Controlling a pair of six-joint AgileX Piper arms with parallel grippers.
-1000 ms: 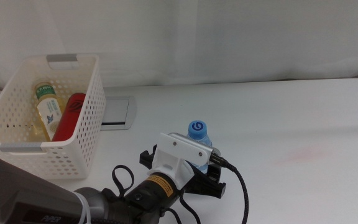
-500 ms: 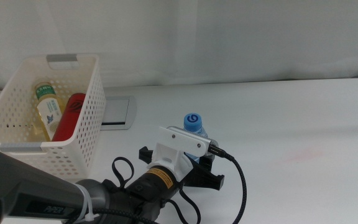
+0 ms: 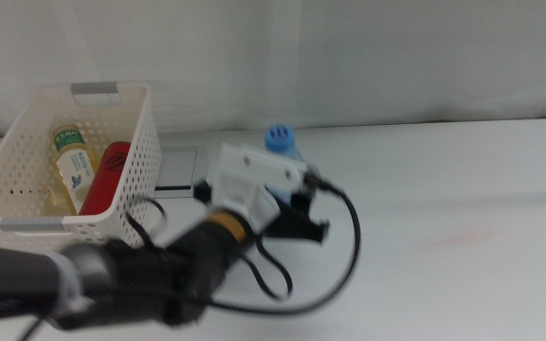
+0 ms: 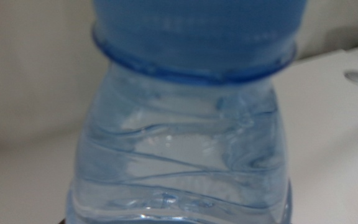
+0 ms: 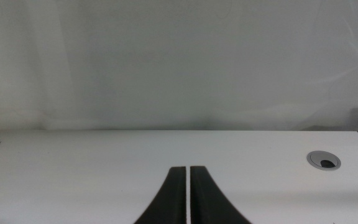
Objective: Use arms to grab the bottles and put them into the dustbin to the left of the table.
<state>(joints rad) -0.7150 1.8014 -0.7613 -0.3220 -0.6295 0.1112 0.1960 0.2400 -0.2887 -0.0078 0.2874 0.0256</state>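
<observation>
Nearest the middle camera, the left arm [image 3: 112, 279] sweeps in from the lower left, blurred, with a black cable looping beside it. At its end the left gripper [image 3: 287, 206] is clamped on the water bottle [image 3: 282, 152], which it holds off the table [image 3: 463, 189], the blue cap [image 3: 280, 137] poking up above the white wrist housing. Up close in the left wrist view, the clear ribbed shoulder of that bottle [image 4: 179, 155] fills the middle of the picture, with the blue cap's lower ring [image 4: 194, 37] above it; the jaws themselves are hidden by the bottle.

Left of the gripper and a little farther back stands the dustbin [image 3: 136, 180], a white perforated basket with grey handles. Inside it lie the yellow tea bottle [image 3: 67, 169] and the red cola can [image 3: 105, 177], side by side and touching. Just behind the basket's right wall a grey flat plate [image 3: 176, 170] is set into the tabletop.

Over on the other side, the right gripper [image 5: 188, 196] rests high above the bare table [image 5: 104, 162], its two dark jaws pressed together with only a thin line between them. Beyond it a round grey cable hole [image 5: 324, 160] sits in the surface, and a pale curtain [image 5: 179, 62] hangs at the far edge.
</observation>
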